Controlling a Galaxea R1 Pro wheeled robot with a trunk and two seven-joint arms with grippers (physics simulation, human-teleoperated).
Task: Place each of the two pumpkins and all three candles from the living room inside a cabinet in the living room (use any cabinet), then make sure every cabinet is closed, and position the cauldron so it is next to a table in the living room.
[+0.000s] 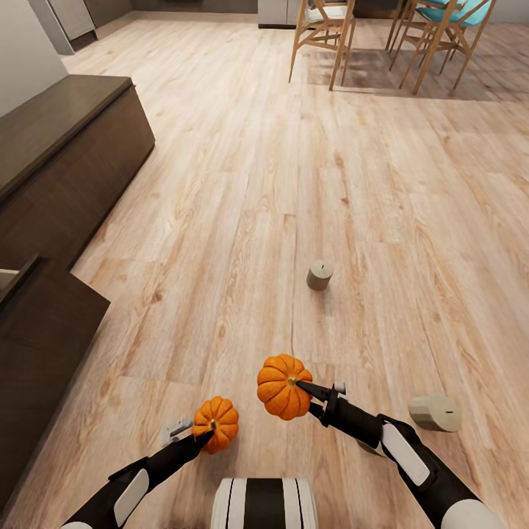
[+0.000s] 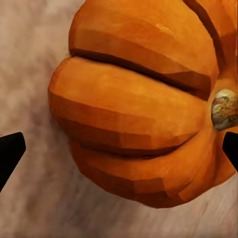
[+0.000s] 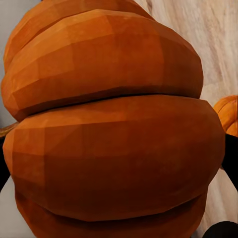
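Far left, the cabinet [image 1: 66, 147] runs along the wall, a long dark-brown unit, and nearer the robot one of its drawers [image 1: 44, 323] stands pulled out into the room. Moving in, the left gripper [image 1: 200, 435] is open around a pumpkin [image 1: 217, 424] that still rests on the floor; the left wrist view has the orange ribs right up against the lens with dark fingertips [image 2: 11, 153] either side. Next along, the right gripper [image 1: 312, 393] is closed on the second pumpkin [image 1: 283, 386], carried a touch higher, and it swells across the right wrist view. Beyond that, one candle [image 1: 319, 275] stands upright on the wooden floor [image 1: 242, 184], and at the right another candle [image 1: 435, 413] stands upright near the right forearm.

Now the risks. The right grip looks shallow, near the stem on a round, ribbed body, so a sharp turn toward the drawer could let that pumpkin slip and roll. The right-hand candle sits close to the right arm; a swing could knock it away. And that protruding drawer corner is off to the left of the base's path.
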